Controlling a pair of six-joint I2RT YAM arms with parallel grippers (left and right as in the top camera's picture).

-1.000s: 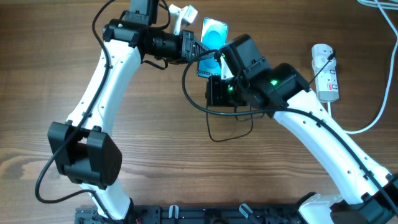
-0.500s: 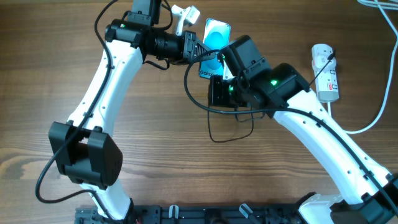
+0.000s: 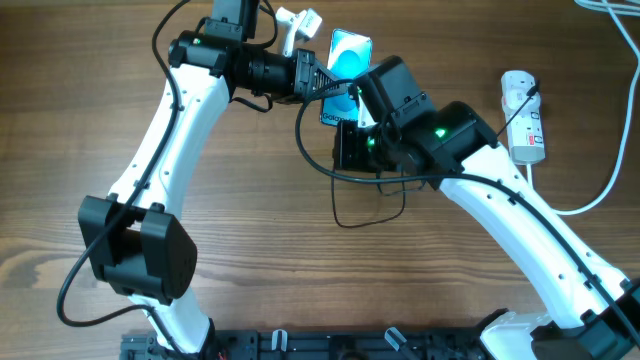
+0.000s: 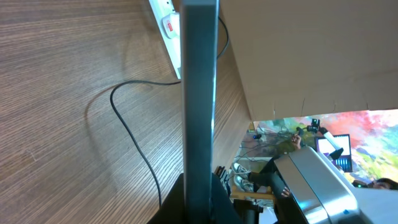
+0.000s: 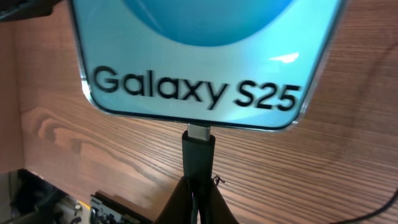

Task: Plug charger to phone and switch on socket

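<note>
Left hand (image 4: 199,202) is clamped on the phone (image 4: 199,93), which its own camera shows only edge-on, as a thin upright slab. Right hand (image 5: 198,199) is closed on the plug of the charger (image 5: 198,152). Only the right wrist view shows the plug tip meeting the port in the phone's lower short edge, under the lettering. From overhead, at top centre of frame, the arms hide that joint, and the black cable loops just below it. The socket (image 3: 524,120) lies near the right edge, well apart, with bare table (image 3: 250,230) at lower centre.
</note>
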